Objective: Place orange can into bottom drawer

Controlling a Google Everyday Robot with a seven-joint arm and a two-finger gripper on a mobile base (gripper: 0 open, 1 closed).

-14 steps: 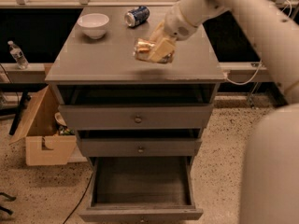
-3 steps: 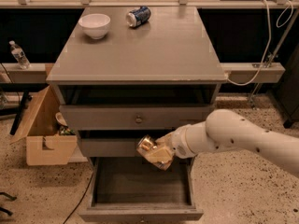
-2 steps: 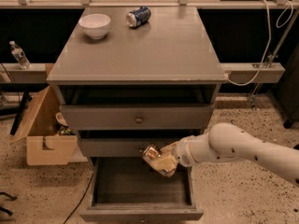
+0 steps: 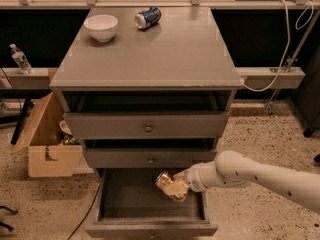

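The bottom drawer (image 4: 150, 228) of the grey cabinet is pulled open, and its inside looks empty. My gripper (image 4: 176, 186) reaches in from the right on a white arm and is shut on the orange can (image 4: 168, 185). The can is shiny orange-gold and tilted. It hangs just above the drawer's inside, right of centre and below the middle drawer's front (image 4: 150, 159).
On the cabinet top (image 4: 165, 54) lie a white bowl (image 4: 101, 27) and a blue-and-silver can (image 4: 147, 17) on its side. A cardboard box (image 4: 47, 144) stands on the floor to the left, with a water bottle (image 4: 20, 59) on the ledge above. A cable (image 4: 277, 59) hangs at the right.
My gripper has carried the orange can from the cabinet top down in front of the drawers, and it has sunk lower over the open bottom drawer in the last second.
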